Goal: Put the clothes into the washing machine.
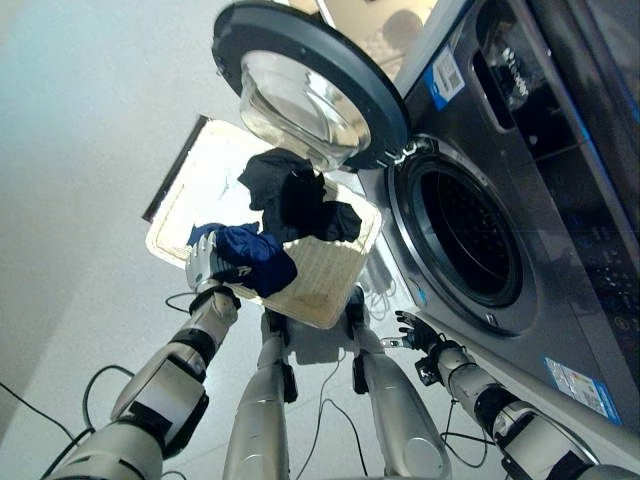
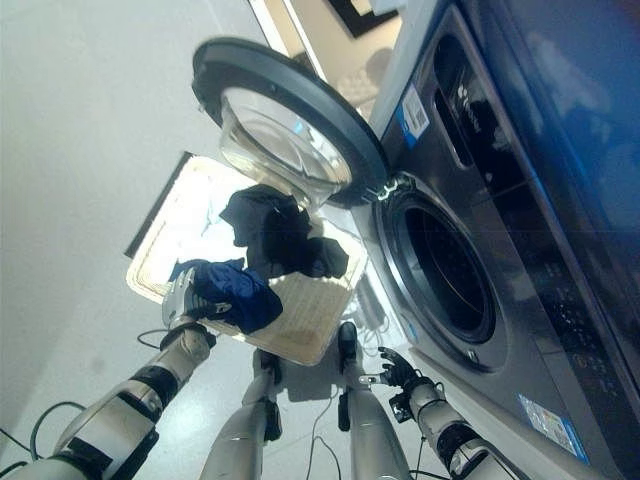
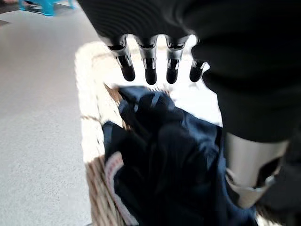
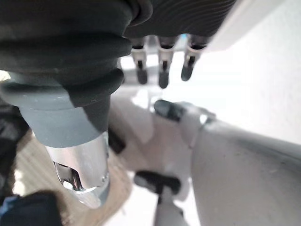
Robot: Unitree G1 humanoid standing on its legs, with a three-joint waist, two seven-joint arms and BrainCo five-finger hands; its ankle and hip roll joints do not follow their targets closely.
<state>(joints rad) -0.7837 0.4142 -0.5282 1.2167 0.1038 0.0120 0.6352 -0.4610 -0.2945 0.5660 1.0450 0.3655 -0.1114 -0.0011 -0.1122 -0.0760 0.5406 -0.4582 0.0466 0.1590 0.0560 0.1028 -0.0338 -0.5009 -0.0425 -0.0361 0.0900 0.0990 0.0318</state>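
A navy blue garment (image 1: 255, 255) lies over the near corner of a pale wicker basket (image 1: 330, 305) on the floor. A black garment (image 1: 295, 195) is heaped in the basket behind it. My left hand (image 1: 205, 265) is at the basket's near left edge, against the navy garment (image 3: 174, 169). Its fingers (image 3: 149, 70) stretch straight above the cloth, and the thumb stands beside it. The dark grey washing machine fills the right side, its drum opening (image 1: 465, 235) dark inside. My right hand (image 1: 418, 332) hovers open low in front of the machine, holding nothing.
The machine's round door (image 1: 300, 95) is swung wide open and hangs over the far part of the basket. Pale bare floor stretches to the left of the basket.
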